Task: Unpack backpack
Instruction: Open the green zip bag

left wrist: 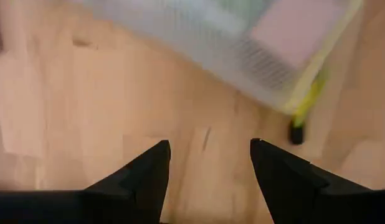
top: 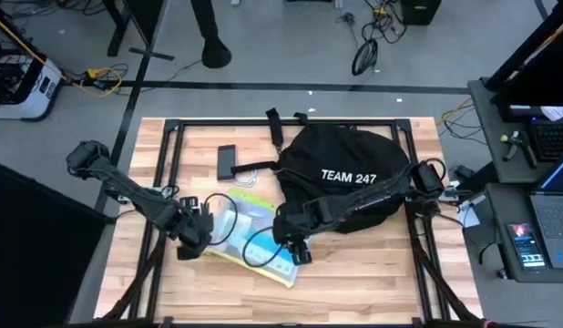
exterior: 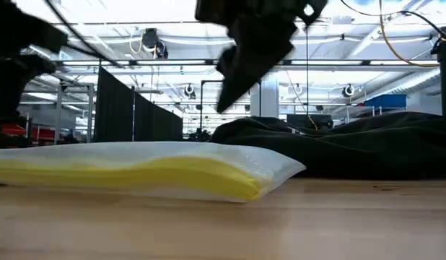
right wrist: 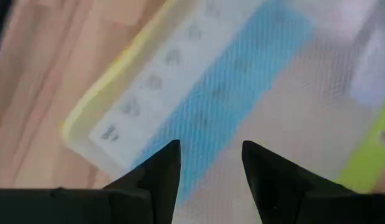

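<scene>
The black backpack (top: 347, 178) with white "TEAM 247" lettering lies on its side on the wooden table, right of centre; in the low view the backpack (exterior: 367, 148) is at the right. A flat yellow-edged mesh pouch (top: 250, 232) lies on the table in front of it. My right gripper (top: 298, 251) hangs open above the pouch's right end (right wrist: 242, 93), clear of it in the low view, where the right gripper (exterior: 230, 90) is well above the pouch (exterior: 151, 170). My left gripper (left wrist: 210, 149) is open over bare wood at the pouch's left end (left wrist: 261, 43).
A dark flat rectangular device (top: 227, 161) with a white cable (top: 248, 171) lies at the far side, left of the backpack. A thin dark cord loop (top: 256, 246) shows over the pouch. The black frame rails (top: 163, 173) run along the table's sides. Bare wood lies near the front edge.
</scene>
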Motion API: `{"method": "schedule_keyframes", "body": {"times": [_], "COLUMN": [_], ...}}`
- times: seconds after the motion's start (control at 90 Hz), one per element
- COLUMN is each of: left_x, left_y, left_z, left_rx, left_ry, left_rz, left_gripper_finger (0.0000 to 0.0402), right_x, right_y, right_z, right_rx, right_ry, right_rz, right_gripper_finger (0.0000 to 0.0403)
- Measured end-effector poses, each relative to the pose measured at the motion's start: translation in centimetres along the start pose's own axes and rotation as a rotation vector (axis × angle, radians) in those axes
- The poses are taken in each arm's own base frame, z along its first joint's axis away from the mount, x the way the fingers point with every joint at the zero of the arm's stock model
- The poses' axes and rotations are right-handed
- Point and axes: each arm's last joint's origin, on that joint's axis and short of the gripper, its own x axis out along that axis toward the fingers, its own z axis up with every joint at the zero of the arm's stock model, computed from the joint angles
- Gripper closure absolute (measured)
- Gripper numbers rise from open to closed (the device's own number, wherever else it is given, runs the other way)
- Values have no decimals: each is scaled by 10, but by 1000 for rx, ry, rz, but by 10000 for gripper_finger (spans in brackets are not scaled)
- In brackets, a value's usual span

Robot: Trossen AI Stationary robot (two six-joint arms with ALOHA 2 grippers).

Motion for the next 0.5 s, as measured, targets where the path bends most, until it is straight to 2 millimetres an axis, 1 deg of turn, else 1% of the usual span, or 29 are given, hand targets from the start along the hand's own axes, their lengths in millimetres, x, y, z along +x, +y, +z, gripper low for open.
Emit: {"method": "schedule_keyframes", "body": {"times": [0.122, 0.211, 0.3, 0.444, 0.5], "left_x": [20, 34, 44, 60, 63], "left_y": [-2, -4, -11, -27, -32], "left_z": [-6, -5, 3, 20, 24], "left_rx": [114, 163, 223, 327, 352], "left_ry": [48, 62, 35, -57, -80], "left_rz": [-5, 13, 1, -51, -60], "left_gripper_finger": [194, 194, 194, 194, 194], "right_x": [11, 16, 17, 18, 18], "right_y": [3, 2, 4, 6, 7], "right_z": [-11, -15, -15, -16, -16], "right_rx": [50, 101, 130, 128, 127], "right_ry": [3, 2, -22, -27, -27], "right_rz": [-28, -28, -23, -35, -34], "right_gripper_finger": [245, 245, 245, 245, 245]}}
